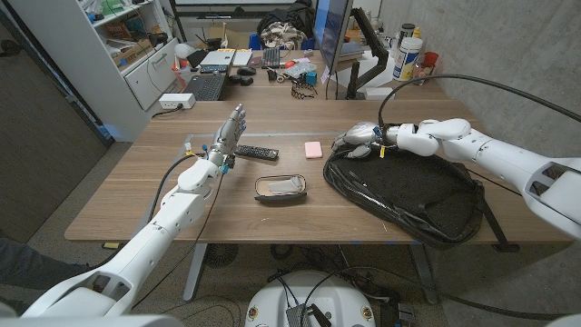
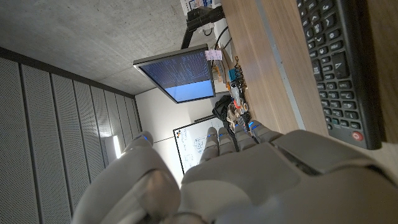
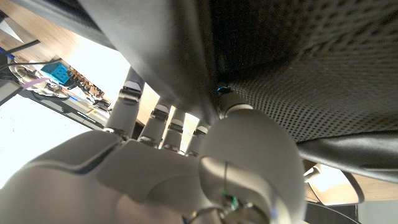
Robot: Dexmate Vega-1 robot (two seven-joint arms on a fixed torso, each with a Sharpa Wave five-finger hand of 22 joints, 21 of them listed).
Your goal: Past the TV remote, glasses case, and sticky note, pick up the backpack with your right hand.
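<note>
Head view showed the wooden counter point(image 1: 136, 204) with the black backpack point(image 1: 408, 191) lying flat on its right side, one corner hanging a little over the near edge. That bag was the thing to lift, and the right hand point(image 1: 363, 138) was on its far left end, near the top where the straps gather. In the right wrist view the right hand point(image 3: 180, 168) had its fingers point(image 3: 127, 99) curled over a dark band of the bag, with the mesh back panel close against the thumb. It looked like a grip on the strap or top edge, though how firmly it held could not be judged.

To do this step well, the fingers probably needed to wrap fully around the band before any lift, since a soft bag sags and can slide out of a shallow hold. A straight, slow rise seemed wise, keeping the trailing straps away from the small things nearby.

The left hand point(image 1: 227, 136) stood over the counter with its fingers extended forward, holding nothing, just beside the TV remote point(image 1: 256, 152). The glasses case point(image 1: 280, 187) lay at mid-counter, and the pink sticky note point(image 1: 314, 149) sat just left of the bag's end, closest to any swinging strap.
</note>
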